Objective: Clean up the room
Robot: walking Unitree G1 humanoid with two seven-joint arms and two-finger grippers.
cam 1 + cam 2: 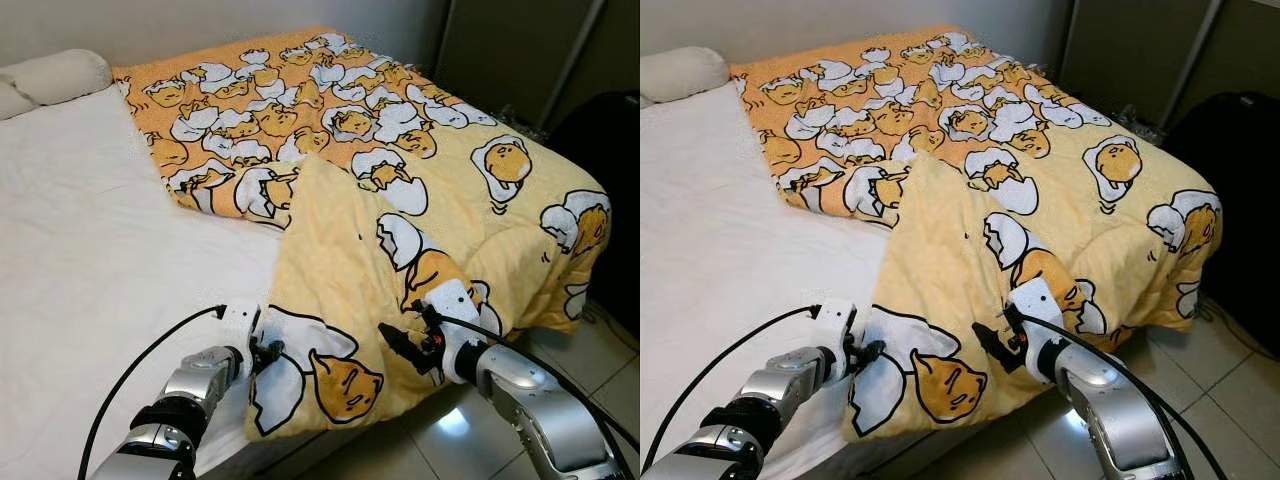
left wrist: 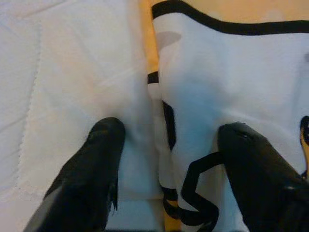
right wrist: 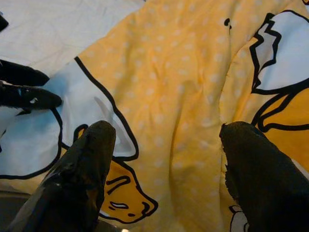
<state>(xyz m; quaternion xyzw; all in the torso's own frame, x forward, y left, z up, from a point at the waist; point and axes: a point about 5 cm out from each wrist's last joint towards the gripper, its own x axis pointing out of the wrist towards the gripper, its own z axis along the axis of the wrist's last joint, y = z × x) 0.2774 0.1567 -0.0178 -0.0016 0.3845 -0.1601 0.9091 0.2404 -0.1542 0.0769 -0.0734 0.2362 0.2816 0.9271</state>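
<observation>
Straddling the near hem of the yellow egg-print quilt [image 1: 420, 200], left hand [image 1: 262, 356] spread wide at its corner, right hand [image 1: 405, 347] equally wide alongside.

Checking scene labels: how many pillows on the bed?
2. One white pillow at the bed's far left corner; a second pillow, mostly cut off by the frame's left edge, beside it. More could lie outside the frame.

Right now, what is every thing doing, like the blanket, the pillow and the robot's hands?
Blanket: rumpled, one corner folded back over itself.
Sheet: bare where the blanket is pulled away.
Pillow: lying at the bed's head.
Left gripper: open, astride the blanket's edge.
Right gripper: open, over the blanket.
</observation>
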